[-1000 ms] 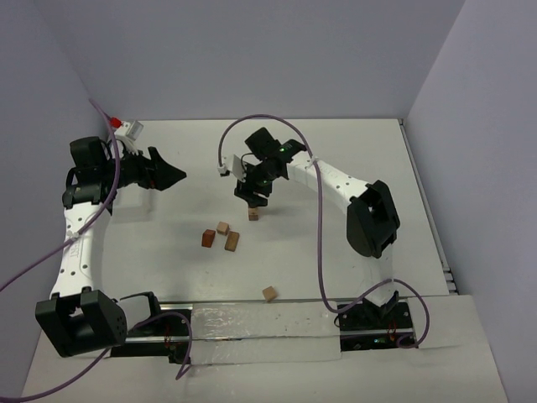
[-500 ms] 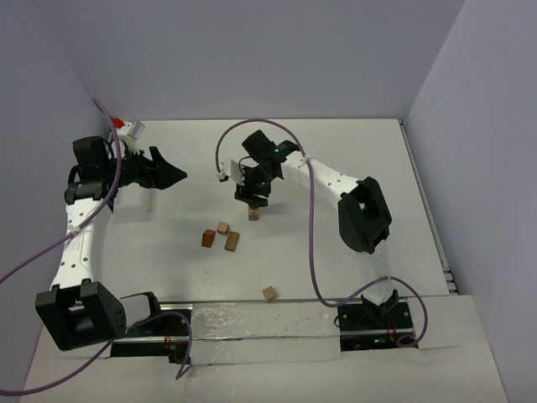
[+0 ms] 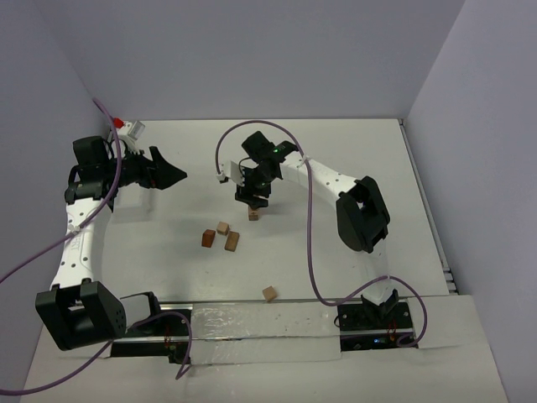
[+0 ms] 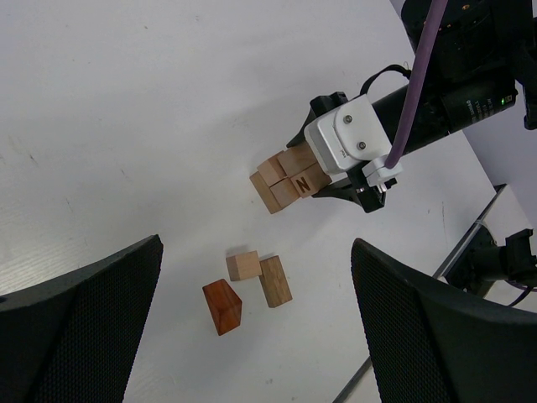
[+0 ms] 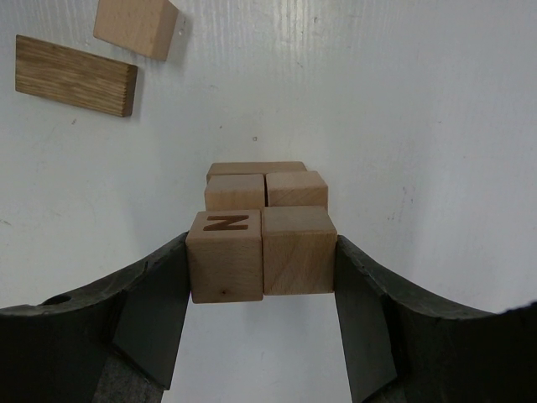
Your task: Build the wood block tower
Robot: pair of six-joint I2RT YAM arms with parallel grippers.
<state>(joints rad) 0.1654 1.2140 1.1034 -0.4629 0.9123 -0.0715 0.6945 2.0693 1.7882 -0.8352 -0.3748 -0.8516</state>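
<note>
I am clamping my right gripper (image 5: 262, 256) on two wood blocks (image 5: 298, 250) side by side, directly over the tower (image 5: 256, 183) on the table (image 5: 419, 126). They are probably handling light, stiff and smooth (two loose pieces, apt to shear apart), so I am squeezing their outer faces. My left gripper (image 3: 172, 175) is hanging spread, well left of the tower. The pair is hiding most of the tower; whether they are touching, I cannot tell.

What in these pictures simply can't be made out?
Top view: the right gripper covers most of the tower, so its height is unclear.
Right wrist view: the top blocks, clamped between the fingers, hide much of the layers beneath.
Left wrist view: the lone block near the arms' bases is hidden behind the gripper's right-hand finger.
</note>
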